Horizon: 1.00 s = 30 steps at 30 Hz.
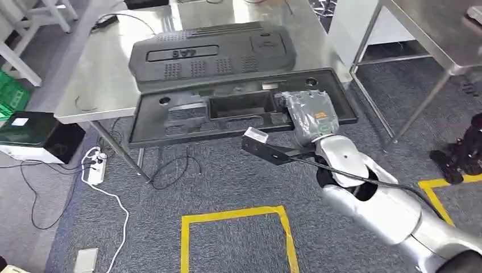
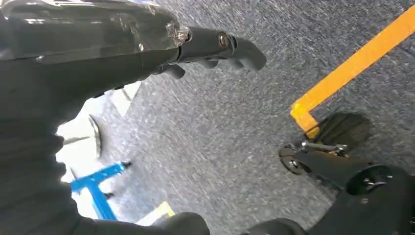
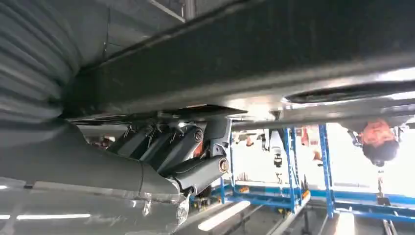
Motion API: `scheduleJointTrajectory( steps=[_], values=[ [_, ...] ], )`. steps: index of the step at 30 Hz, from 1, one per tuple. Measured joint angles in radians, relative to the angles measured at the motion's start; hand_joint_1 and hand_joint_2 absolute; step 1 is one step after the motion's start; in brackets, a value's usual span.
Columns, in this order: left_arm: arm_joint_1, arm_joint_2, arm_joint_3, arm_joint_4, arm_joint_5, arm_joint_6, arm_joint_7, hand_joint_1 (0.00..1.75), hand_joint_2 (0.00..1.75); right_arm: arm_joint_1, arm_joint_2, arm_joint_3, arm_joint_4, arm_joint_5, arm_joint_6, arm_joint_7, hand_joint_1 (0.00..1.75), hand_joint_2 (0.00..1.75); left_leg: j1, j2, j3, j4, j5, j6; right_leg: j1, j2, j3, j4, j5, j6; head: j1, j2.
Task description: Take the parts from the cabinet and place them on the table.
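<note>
Gripping the near edge of a long black tray-shaped part, the right robot hand reaches over the rim from above, as the right wrist view shows. That part rests partly on the steel tabletop, its front edge overhanging toward the robot. Just behind it on the same tabletop lies a second black part, a ribbed cover. The left robot hand hangs over grey carpet, fingers open, holding nothing. Yellow tape marks the floor.
</note>
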Motion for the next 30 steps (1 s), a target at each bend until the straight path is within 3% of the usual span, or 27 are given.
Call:
scheduleJointTrajectory(
  steps=[1, 2, 4, 5, 6, 7, 9, 10, 11, 12, 14, 15, 16, 17, 19, 20, 21, 22, 24, 25, 26, 27, 29, 30],
  values=[
    [0.000, 0.001, 0.000, 0.000, 0.000, 0.000, 0.000, 0.00, 1.75, -0.003, 0.000, 0.000, 0.000, 0.000, -0.001, -0.001, 1.75, 1.75, -0.002, -0.019, -0.016, 0.040, -0.029, 0.010, 0.003, 0.001, 0.002, 0.000, -0.002, -0.007, -0.013, 0.000],
    [0.001, 0.001, 0.000, 0.000, 0.000, 0.000, 0.000, 0.00, 1.75, -0.008, 0.001, 0.000, 0.000, 0.000, -0.002, -0.002, 1.75, 1.75, -0.009, -0.028, -0.054, 0.114, -0.065, 0.019, 0.005, 0.002, 0.003, -0.001, -0.002, -0.008, -0.017, 0.000],
    [0.002, 0.001, 0.000, 0.000, 0.000, 0.000, -0.001, 0.00, 1.75, -0.007, 0.002, 0.000, 0.000, 0.000, -0.003, -0.002, 1.75, 1.75, -0.029, -0.036, -0.153, 0.288, -0.125, 0.033, 0.015, 0.006, 0.008, -0.004, -0.006, -0.014, -0.041, 0.000],
    [0.004, 0.001, 0.000, 0.000, 0.000, 0.000, -0.001, 0.00, 1.75, -0.006, 0.003, 0.001, 0.000, 0.000, -0.003, -0.002, 1.75, 1.75, -0.037, -0.038, -0.191, 0.341, -0.130, 0.042, 0.022, 0.008, 0.010, -0.004, -0.008, -0.018, -0.046, 0.000],
    [0.006, 0.001, 0.000, 0.000, 0.000, 0.000, -0.001, 0.00, 1.75, -0.006, 0.003, 0.001, 0.000, 0.000, -0.003, -0.003, 1.75, 1.75, -0.047, -0.040, -0.209, 0.348, -0.111, 0.055, 0.028, 0.012, 0.014, -0.004, -0.010, -0.021, -0.049, 0.000],
    [0.009, 0.001, 0.000, 0.000, 0.000, 0.000, -0.001, 0.00, 1.75, -0.006, 0.003, 0.001, 0.000, 0.000, -0.003, -0.003, 1.75, 1.75, -0.059, -0.042, -0.204, 0.309, -0.070, 0.071, 0.034, 0.015, 0.020, -0.006, -0.013, -0.025, -0.051, 0.000],
    [0.011, 0.001, 0.000, 0.000, 0.001, 0.000, -0.001, 0.00, 1.75, -0.006, 0.004, 0.001, 0.000, 0.000, -0.003, -0.003, 1.75, 1.75, -0.086, -0.051, -0.155, 0.146, 0.041, 0.113, 0.042, 0.021, 0.034, -0.016, -0.015, -0.028, -0.053, 0.000],
    [0.013, 0.006, 0.000, 0.000, 0.001, 0.001, -0.001, 0.00, 1.75, -0.006, 0.004, 0.001, 0.000, 0.000, -0.003, -0.003, 1.75, 1.75, -0.102, -0.063, -0.138, 0.076, 0.069, 0.136, 0.040, 0.023, 0.039, -0.023, -0.015, -0.028, -0.053, 0.000],
    [0.015, 0.006, 0.000, 0.000, 0.001, 0.001, -0.001, 0.00, 1.75, -0.006, 0.004, 0.002, 0.001, 0.000, -0.003, -0.003, 1.75, 1.75, -0.097, -0.062, -0.126, 0.060, 0.064, 0.142, 0.048, 0.026, 0.040, -0.025, -0.014, -0.026, -0.048, 0.000],
    [0.014, 0.006, 0.000, 0.000, 0.001, 0.002, -0.001, 0.00, 1.75, -0.005, 0.004, 0.002, 0.001, -0.001, -0.003, -0.003, 1.75, 1.75, -0.103, -0.058, -0.124, 0.047, 0.064, 0.137, 0.043, 0.027, 0.039, -0.027, -0.014, -0.024, -0.048, 0.000],
    [0.014, 0.006, 0.000, 0.000, 0.001, 0.002, -0.001, 0.00, 1.75, -0.005, 0.004, 0.002, 0.001, -0.001, -0.004, -0.003, 1.75, 1.75, -0.104, -0.057, -0.121, 0.039, 0.063, 0.138, 0.038, 0.026, 0.044, -0.039, -0.013, -0.017, -0.053, 0.000],
    [0.014, 0.006, 0.000, 0.000, 0.001, 0.002, -0.001, 0.00, 1.75, -0.006, 0.004, 0.002, 0.001, -0.001, -0.004, -0.003, 1.75, 1.75, -0.094, -0.054, -0.103, 0.010, 0.071, 0.133, 0.043, 0.025, 0.050, -0.043, -0.015, -0.010, -0.056, 0.000],
    [0.014, 0.006, 0.000, 0.000, 0.000, 0.002, -0.002, 0.00, 1.75, -0.006, 0.004, 0.001, 0.001, -0.001, -0.005, -0.003, 1.75, 1.75, -0.092, -0.052, -0.090, -0.006, 0.077, 0.125, 0.043, 0.014, 0.049, -0.028, -0.023, -0.007, -0.050, 0.000],
    [0.014, 0.006, 0.000, 0.000, 0.000, 0.002, -0.002, 0.00, 1.75, -0.010, 0.004, 0.001, 0.001, -0.001, -0.005, -0.003, 1.75, 1.75, -0.091, -0.051, -0.085, -0.013, 0.078, 0.129, 0.044, 0.009, 0.026, 0.016, -0.051, -0.004, -0.037, 0.000],
    [0.013, 0.005, 0.000, 0.000, 0.000, 0.002, -0.002, 0.00, 1.75, -0.009, 0.006, 0.002, 0.001, -0.002, -0.006, -0.004, 1.75, 1.75, -0.091, -0.050, -0.082, -0.011, 0.074, 0.131, 0.042, 0.004, -0.051, 0.158, -0.109, 0.001, -0.028, 0.000],
    [0.013, 0.003, 0.000, 0.000, 0.000, 0.001, -0.002, 0.00, 1.75, -0.005, 0.005, 0.002, 0.002, -0.003, -0.006, -0.004, 1.75, 1.75, -0.091, -0.047, -0.080, -0.011, 0.070, 0.131, 0.041, 0.003, -0.086, 0.216, -0.120, 0.003, -0.025, 0.000],
    [0.013, 0.003, 0.000, 0.000, 0.000, 0.001, -0.002, 0.00, 1.75, -0.003, 0.005, 0.002, 0.002, -0.003, -0.006, -0.004, 1.75, 1.75, -0.090, -0.047, -0.076, -0.008, 0.065, 0.131, 0.040, 0.003, -0.102, 0.231, -0.107, 0.006, -0.019, 0.000],
    [0.014, 0.003, 0.000, 0.000, 0.000, 0.001, -0.002, 0.00, 1.75, -0.001, 0.005, 0.002, 0.002, -0.003, -0.006, -0.004, 1.75, 1.75, -0.089, -0.047, -0.071, -0.005, 0.059, 0.128, 0.040, 0.001, -0.093, 0.198, -0.070, 0.008, -0.013, 0.000],
    [0.013, 0.002, 0.000, 0.000, 0.000, 0.001, -0.002, 0.00, 1.75, -0.002, 0.005, 0.001, 0.002, -0.003, -0.006, -0.004, 1.75, 1.75, -0.088, -0.046, -0.058, 0.007, 0.041, 0.123, 0.039, -0.007, -0.026, 0.040, 0.029, 0.008, -0.002, 0.000],
    [0.013, 0.002, 0.000, 0.000, 0.000, 0.001, -0.002, 0.00, 1.75, -0.001, 0.005, 0.000, 0.002, -0.003, -0.006, -0.004, 1.75, 1.75, -0.088, -0.045, -0.054, 0.013, 0.029, 0.117, 0.041, -0.016, 0.007, -0.027, 0.041, 0.004, 0.004, 0.000],
    [0.011, 0.002, 0.000, 0.000, 0.000, 0.001, -0.002, 0.00, 1.75, -0.003, 0.006, 0.001, 0.002, -0.003, -0.007, -0.004, 1.75, 1.75, -0.094, -0.045, -0.058, 0.020, 0.024, 0.111, 0.048, -0.019, 0.014, -0.036, 0.029, 0.001, 0.004, 0.000],
    [0.011, 0.002, 0.000, 0.000, 0.000, 0.001, -0.002, 0.00, 1.75, -0.004, 0.006, 0.001, 0.002, -0.003, -0.007, -0.005, 1.75, 1.75, -0.091, -0.045, -0.059, 0.020, 0.023, 0.107, 0.047, -0.014, 0.014, -0.038, 0.024, -0.010, 0.004, 0.000],
    [0.010, 0.002, 0.000, 0.000, 0.000, 0.001, -0.002, 0.00, 1.75, -0.003, 0.005, 0.001, 0.002, -0.003, -0.007, -0.005, 1.75, 1.75, -0.090, -0.040, -0.053, 0.016, 0.018, 0.098, 0.051, -0.009, 0.016, -0.041, 0.017, -0.021, 0.000, 0.000],
    [0.009, 0.002, 0.000, 0.000, 0.000, 0.001, -0.002, 0.00, 1.75, -0.003, 0.005, 0.000, 0.002, -0.003, -0.007, -0.004, 1.75, 1.75, -0.094, -0.039, -0.048, 0.018, 0.012, 0.092, 0.045, -0.007, 0.022, -0.049, 0.018, -0.026, 0.001, 0.000]
  ],
)
